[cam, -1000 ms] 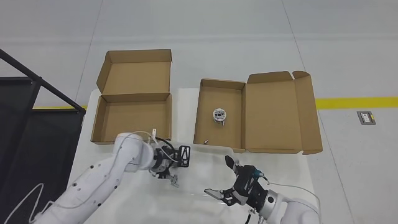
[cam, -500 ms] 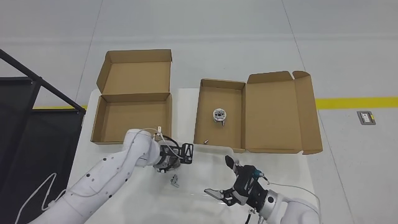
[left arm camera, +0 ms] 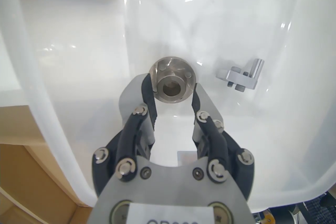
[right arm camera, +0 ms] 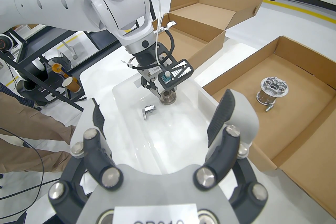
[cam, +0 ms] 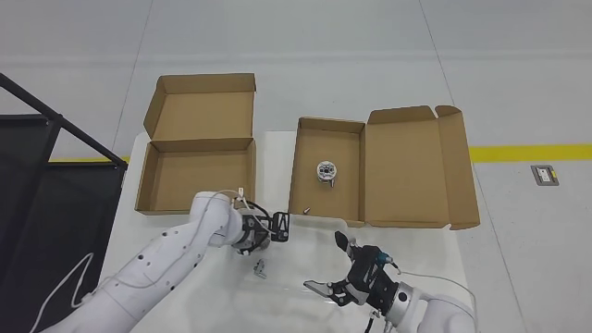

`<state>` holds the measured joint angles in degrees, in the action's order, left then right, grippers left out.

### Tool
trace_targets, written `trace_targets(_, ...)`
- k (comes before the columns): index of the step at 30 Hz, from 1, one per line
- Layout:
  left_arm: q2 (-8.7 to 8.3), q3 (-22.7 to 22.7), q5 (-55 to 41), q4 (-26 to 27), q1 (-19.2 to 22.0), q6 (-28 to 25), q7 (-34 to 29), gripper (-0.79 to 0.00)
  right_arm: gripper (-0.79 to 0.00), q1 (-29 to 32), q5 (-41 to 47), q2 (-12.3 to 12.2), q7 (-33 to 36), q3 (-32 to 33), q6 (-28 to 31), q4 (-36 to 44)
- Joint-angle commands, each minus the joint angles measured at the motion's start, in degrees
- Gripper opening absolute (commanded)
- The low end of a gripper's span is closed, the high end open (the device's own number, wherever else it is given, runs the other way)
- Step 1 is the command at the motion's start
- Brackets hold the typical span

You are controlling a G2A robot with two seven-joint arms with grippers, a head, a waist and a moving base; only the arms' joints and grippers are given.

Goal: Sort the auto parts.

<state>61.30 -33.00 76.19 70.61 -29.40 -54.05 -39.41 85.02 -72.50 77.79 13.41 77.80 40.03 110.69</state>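
The left claw (left arm camera: 170,84) is reaching down into a white plastic tub (right arm camera: 170,141). The tub is sitting in the middle of the tabletop (cam: 277,157), close to the front edge. The claw is closing around a round metal part (left arm camera: 172,70) with a hole in its middle, one finger on each side, but not gripping it yet. The part is resting on the bottom of the tub.

A small shiny bracket (left arm camera: 242,75) is lying on the tub's bottom, just beside the round part but not touching it.

The right claw (cam: 326,262) is hovering by the front edge of the tabletop, over the right side of the tub. Its fingers are spread wide and holding nothing.

Two open cardboard boxes are sitting along the back edge. The left box (cam: 194,180) is sitting at the back left corner. The right box (cam: 314,148) is sitting toward the back right corner, with its lid lying flat toward the right edge. A silver wheel-shaped part (cam: 326,169) is sitting inside it, with a little bolt (right arm camera: 269,107) lying right against it. Another tiny piece (cam: 303,211) is lying near the box's front wall, too small to tell what it is.
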Motion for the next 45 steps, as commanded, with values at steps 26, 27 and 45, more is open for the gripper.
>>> trace_targets(26,2.48,0.7,2.4,-5.1,1.6,-1.1,3.3,-0.785,0.000,0.0,0.0,0.0,0.0,0.0,0.0,0.0)
trace_targets(27,2.46,0.5,2.5,-5.2,1.7,-1.3,3.5,-0.785,0.000,0.0,0.0,0.0,0.0,0.0,0.0,0.0)
trace_targets(45,-3.53,-12.8,3.5,14.9,-7.4,-1.3,2.4,-0.785,0.000,0.0,0.0,0.0,0.0,0.0,0.0,0.0)
